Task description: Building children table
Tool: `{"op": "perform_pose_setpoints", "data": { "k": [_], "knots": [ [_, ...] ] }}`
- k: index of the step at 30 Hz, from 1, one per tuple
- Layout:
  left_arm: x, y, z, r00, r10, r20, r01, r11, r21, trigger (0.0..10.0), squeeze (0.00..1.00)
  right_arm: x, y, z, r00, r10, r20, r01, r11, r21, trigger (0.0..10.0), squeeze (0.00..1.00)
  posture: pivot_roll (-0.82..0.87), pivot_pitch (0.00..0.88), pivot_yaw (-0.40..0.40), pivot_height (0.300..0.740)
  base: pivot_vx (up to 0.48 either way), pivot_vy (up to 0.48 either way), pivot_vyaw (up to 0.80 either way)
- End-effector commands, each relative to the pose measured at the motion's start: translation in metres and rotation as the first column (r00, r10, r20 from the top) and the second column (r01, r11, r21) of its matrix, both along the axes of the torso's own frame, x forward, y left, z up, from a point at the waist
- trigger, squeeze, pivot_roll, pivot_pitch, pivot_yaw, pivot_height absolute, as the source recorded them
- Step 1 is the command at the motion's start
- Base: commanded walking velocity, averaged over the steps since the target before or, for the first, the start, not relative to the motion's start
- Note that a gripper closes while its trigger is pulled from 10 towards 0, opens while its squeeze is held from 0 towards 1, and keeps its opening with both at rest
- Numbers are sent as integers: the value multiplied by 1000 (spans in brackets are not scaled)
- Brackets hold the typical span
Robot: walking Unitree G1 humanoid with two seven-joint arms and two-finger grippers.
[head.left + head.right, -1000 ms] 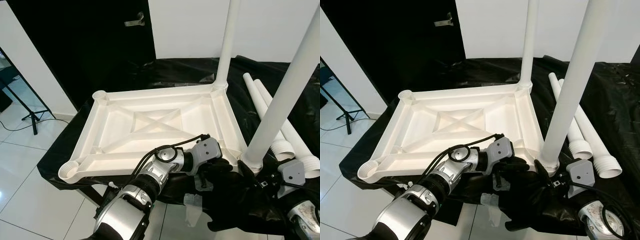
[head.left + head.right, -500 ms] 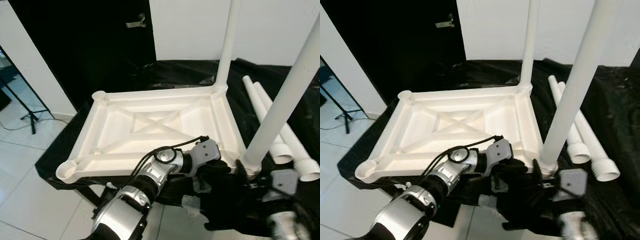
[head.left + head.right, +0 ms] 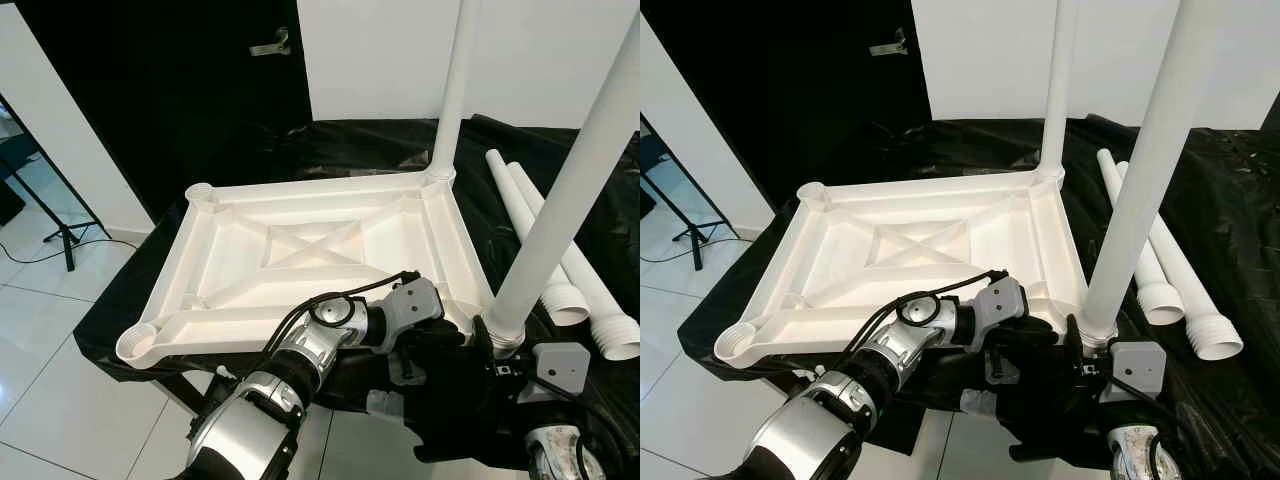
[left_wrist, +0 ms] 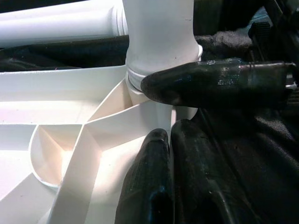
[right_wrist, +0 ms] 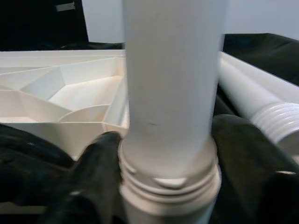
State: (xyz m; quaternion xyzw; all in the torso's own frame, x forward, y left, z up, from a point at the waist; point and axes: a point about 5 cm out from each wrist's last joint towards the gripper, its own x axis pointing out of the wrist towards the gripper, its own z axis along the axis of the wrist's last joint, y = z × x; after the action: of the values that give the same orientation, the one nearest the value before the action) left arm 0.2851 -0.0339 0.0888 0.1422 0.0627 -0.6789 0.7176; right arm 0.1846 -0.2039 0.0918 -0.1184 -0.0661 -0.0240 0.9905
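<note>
The white table top (image 3: 300, 250) lies upside down on a black-covered bench. One white leg (image 3: 452, 90) stands in its far right corner. A second leg (image 3: 560, 210) stands tilted in the near right corner socket. My right gripper (image 3: 495, 350) is shut on this leg's threaded foot (image 5: 168, 177), with a finger (image 5: 98, 172) on each side. My left gripper (image 3: 435, 340) is at the same corner, its fingers (image 4: 149, 186) on either side of the table top's rim (image 4: 112, 107) beside the socket.
Two loose white legs (image 3: 530, 200) lie on the black cloth (image 3: 340, 150) to the right of the table top. A dark door with a handle (image 3: 270, 42) is behind. A tripod stand (image 3: 60, 230) is on the tiled floor at the left.
My right wrist has swung left and nearer around the foot of the near leg. The leg stays in its socket, and the left gripper has kept its place at the corner.
</note>
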Motion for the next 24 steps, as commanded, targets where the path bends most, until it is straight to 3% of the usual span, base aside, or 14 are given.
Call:
{"op": "perform_pose_setpoints", "data": {
  "k": [1,5,6,15,16,18,19,20,24],
  "knots": [
    [-23,17,-56,980,98,-172,-63,978,197,10000,0,-1,-5,-10,998,18,-57,-20,1000,-20,10000,1000,6,0,92,740,0,0,0],
    [-23,17,-56,980,98,-173,-63,979,196,10000,0,2,-18,-3,995,79,-57,-83,994,-69,10000,1000,1,0,91,740,0,0,0],
    [-23,16,-56,980,99,-173,-64,979,195,10000,0,4,-24,3,993,109,-53,-114,988,-100,10000,0,-2,0,92,740,0,0,0],
    [-23,15,-56,980,97,-175,-63,980,191,10000,0,6,-28,20,971,234,-52,-239,956,-167,10000,0,-3,0,91,740,0,0,0],
    [-24,15,-56,980,97,-176,-62,980,191,10000,0,6,-29,21,967,248,-59,-255,951,-178,7451,0,-2,0,92,740,0,0,0],
    [-24,15,-56,980,97,-176,-62,980,191,10000,0,6,-29,21,965,256,-63,-263,947,-186,7451,0,-2,0,92,740,0,0,0],
    [-24,15,-56,979,97,-177,-62,980,191,10000,0,6,-31,21,964,258,-65,-266,945,-189,4392,0,-3,0,94,740,0,0,0],
    [-24,16,-57,979,96,-179,-61,979,192,10000,0,5,-32,21,962,265,-68,-274,944,-186,0,0,-2,0,95,740,0,0,0],
    [-26,16,-58,979,93,-183,-57,979,194,10000,0,4,-33,20,957,280,-78,-290,943,-166,0,0,-4,0,97,740,0,0,0]
  ]
}}
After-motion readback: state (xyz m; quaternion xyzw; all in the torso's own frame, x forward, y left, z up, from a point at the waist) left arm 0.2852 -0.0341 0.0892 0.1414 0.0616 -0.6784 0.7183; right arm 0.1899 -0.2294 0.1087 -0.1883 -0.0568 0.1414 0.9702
